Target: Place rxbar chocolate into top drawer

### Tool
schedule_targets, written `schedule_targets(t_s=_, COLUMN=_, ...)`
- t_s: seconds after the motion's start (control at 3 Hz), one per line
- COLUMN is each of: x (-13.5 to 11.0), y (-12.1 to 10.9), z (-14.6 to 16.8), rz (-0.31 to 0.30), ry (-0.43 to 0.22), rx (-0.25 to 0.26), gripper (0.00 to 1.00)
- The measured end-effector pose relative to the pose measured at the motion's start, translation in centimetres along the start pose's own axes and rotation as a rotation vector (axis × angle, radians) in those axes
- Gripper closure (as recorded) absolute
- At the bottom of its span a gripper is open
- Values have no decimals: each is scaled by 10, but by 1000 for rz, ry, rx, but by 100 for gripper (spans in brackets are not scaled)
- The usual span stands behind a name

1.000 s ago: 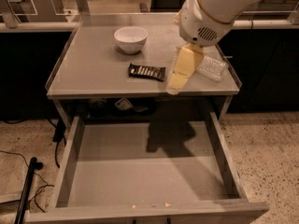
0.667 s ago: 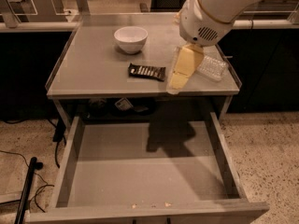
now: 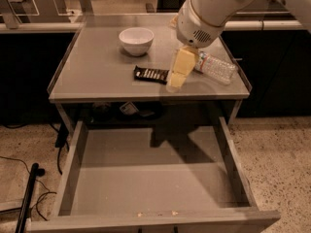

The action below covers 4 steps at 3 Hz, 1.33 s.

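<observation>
The rxbar chocolate, a dark flat bar with white lettering, lies on the grey tabletop near its front edge. My gripper hangs from the white arm just to the right of the bar, with its yellowish tip well above the tabletop, and holds nothing that I can see. The top drawer is pulled out wide below the table's front edge, and its grey inside is bare.
A white bowl stands at the back of the tabletop, left of the arm. A clear plastic water bottle lies on its side right of the gripper. A black pole and cables lie on the floor at the left.
</observation>
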State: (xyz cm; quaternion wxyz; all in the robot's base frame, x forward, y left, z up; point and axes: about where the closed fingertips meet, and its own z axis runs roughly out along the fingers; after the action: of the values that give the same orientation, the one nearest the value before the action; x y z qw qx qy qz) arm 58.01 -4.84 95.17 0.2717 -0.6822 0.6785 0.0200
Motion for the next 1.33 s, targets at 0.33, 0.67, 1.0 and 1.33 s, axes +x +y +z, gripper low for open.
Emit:
schedule_targets(t_s=0.33, x=7, y=-13, z=26, rz=10, ry=-16, rx=-41, gripper=0)
schedule_targets(t_s=0.67, x=14, y=-17, z=46, rz=28, ry=-32, rx=-76, gripper=0)
schedule_targets(t_s=1.0, x=19, y=-17, z=67, rz=56, ry=-57, rx=-103, gripper=0)
schedule_targets(t_s=1.33, x=18, y=-19, z=86, rz=74, ry=-71, rx=-123, gripper=0)
